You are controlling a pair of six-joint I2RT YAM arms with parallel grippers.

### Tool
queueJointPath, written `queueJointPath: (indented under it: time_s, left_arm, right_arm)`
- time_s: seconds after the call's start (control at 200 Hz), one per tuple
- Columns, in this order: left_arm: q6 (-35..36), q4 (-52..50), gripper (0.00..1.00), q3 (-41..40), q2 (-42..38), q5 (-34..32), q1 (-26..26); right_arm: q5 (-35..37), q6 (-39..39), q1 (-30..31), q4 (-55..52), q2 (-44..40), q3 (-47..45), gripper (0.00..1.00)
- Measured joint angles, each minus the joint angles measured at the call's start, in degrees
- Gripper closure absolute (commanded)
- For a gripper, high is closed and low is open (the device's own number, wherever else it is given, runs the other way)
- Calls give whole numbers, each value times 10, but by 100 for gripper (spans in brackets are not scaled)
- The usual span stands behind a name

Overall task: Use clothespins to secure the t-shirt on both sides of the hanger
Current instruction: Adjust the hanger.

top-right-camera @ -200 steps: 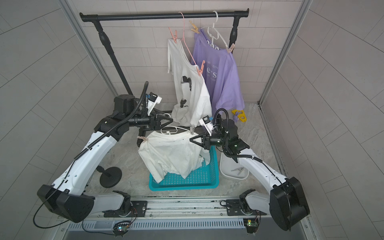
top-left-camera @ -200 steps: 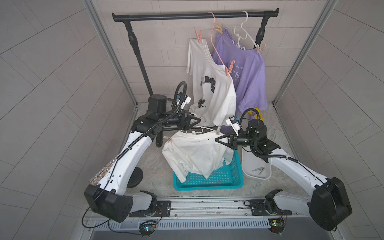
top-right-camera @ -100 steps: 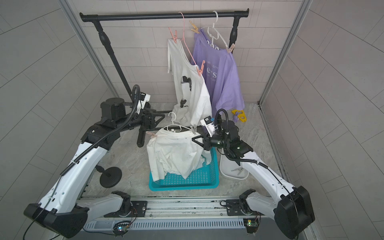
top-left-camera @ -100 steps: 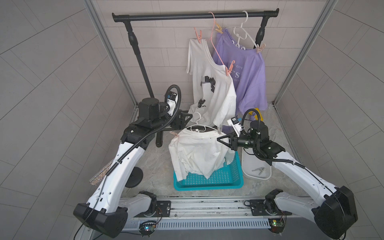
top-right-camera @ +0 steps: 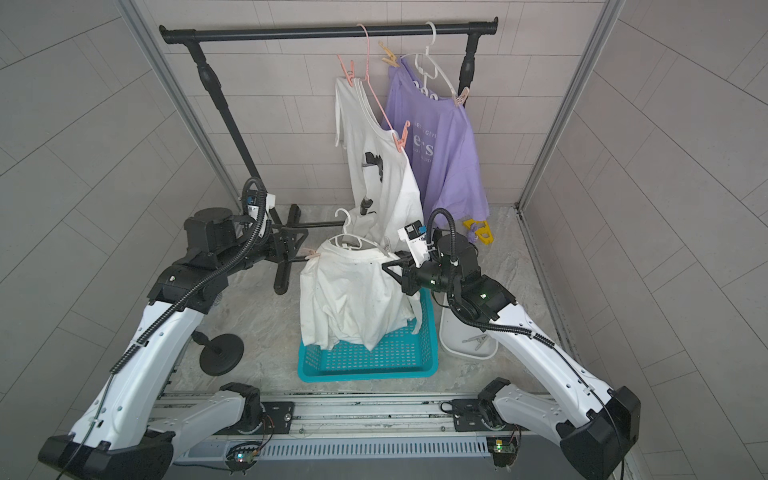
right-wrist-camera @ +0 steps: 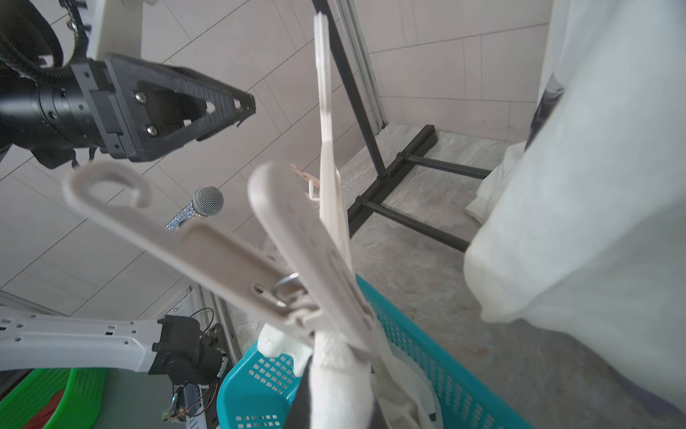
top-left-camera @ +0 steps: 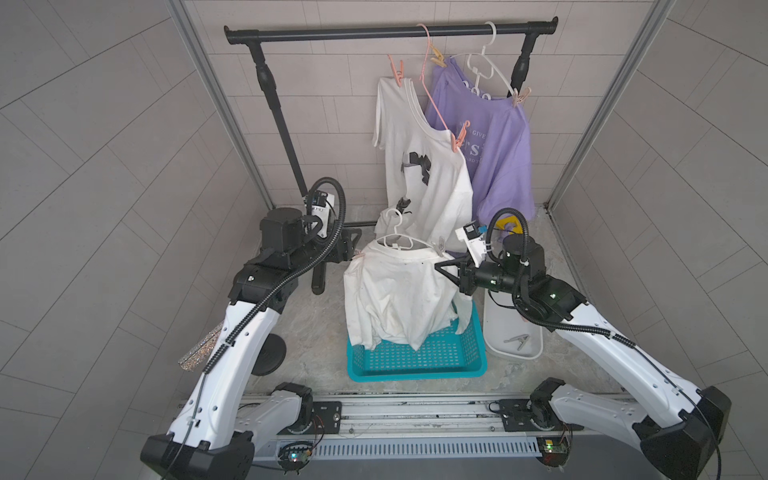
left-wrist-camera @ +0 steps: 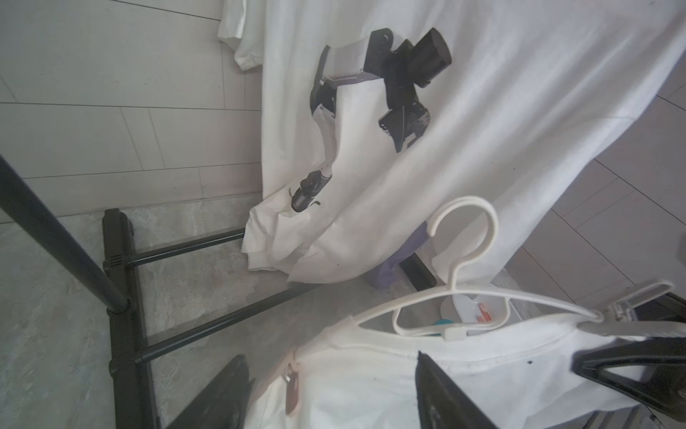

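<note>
Straddling the peach clothespin without touching it, the left jaws stand spread wide at the shoulder of the t-shirt on their own side. The pin is clipped there, its long axis pointing back toward that arm's wrist. Across the hanger, the right jaws are pressed together on the t-shirt's other shoulder, just beside a grey clothespin biting the hanger's end. With both sides pinned, I'd judge the left arm should draw straight back along the pin's length, or risk snagging it
</note>
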Motion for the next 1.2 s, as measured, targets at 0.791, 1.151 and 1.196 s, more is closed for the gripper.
queueJointPath:
  time_s: [0.791, 1.151, 1.196]
  left_arm:
    - [-51, 85, 26, -71, 9, 18, 40]
    - [-83, 156, 26, -126, 31, 61, 40]
    - [-85, 163, 26, -129, 38, 66, 40]
  right_arm:
    - [222, -49, 80, -84, 120, 283, 100]
    - [294, -54, 94, -88, 191, 389, 100]
    - [298, -57, 96, -89, 202, 405, 100]
